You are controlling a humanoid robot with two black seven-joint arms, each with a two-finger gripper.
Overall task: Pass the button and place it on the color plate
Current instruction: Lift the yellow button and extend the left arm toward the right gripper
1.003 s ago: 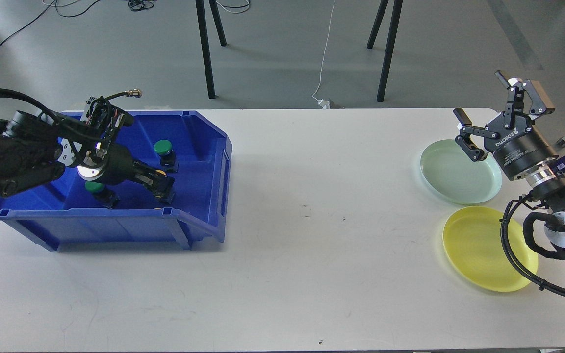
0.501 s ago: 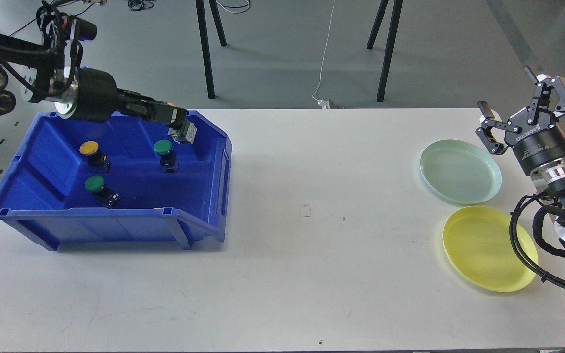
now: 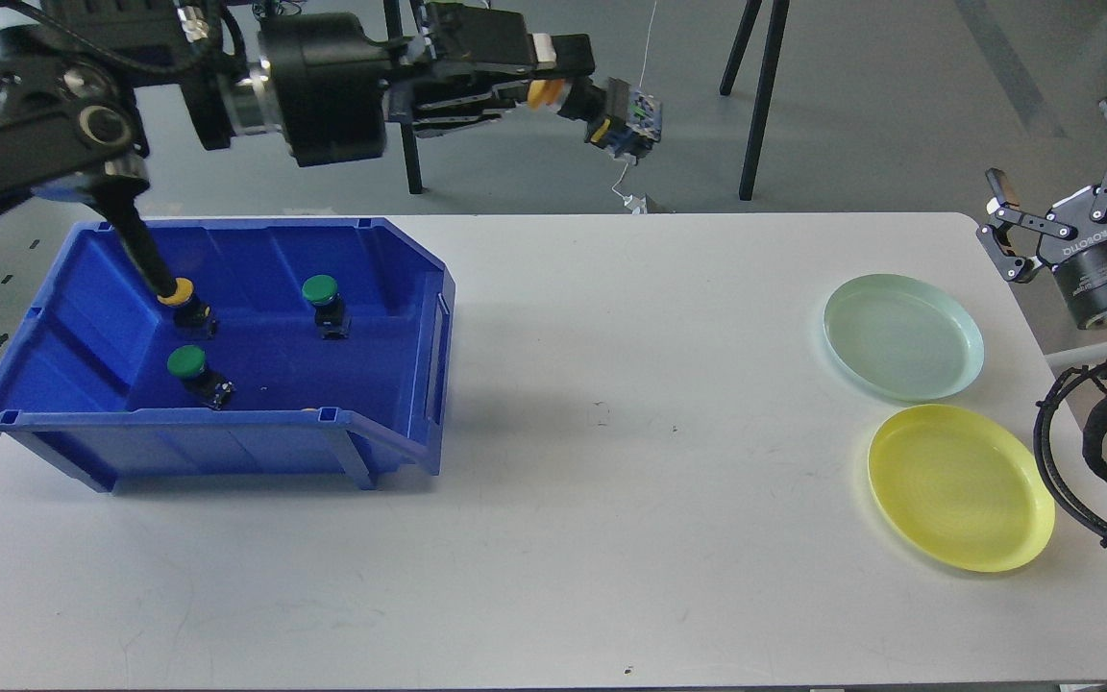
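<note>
My left gripper [image 3: 563, 82] is high above the table's far edge, right of the blue bin [image 3: 400, 384], shut on a yellow button [image 3: 611, 111] whose black base sticks out to the right. In the bin lie two green buttons [image 3: 321, 293] [image 3: 188, 365] and another yellow button [image 3: 179, 296]. My right gripper [image 3: 1072, 183] is open and empty at the far right, above and beyond the pale green plate [image 3: 902, 336]. The yellow plate [image 3: 959, 487] lies in front of the green one.
The white table [image 3: 611, 481] spans the view. Black stand legs [image 3: 755, 96] and a white cable [image 3: 635, 135] are on the floor behind it. My right arm's cables [image 3: 1072, 461] hang beside the yellow plate.
My left gripper has lifted the yellow button out of the bin and carried it up and to the right. My right gripper has drawn back to the right, away from the green plate.
</note>
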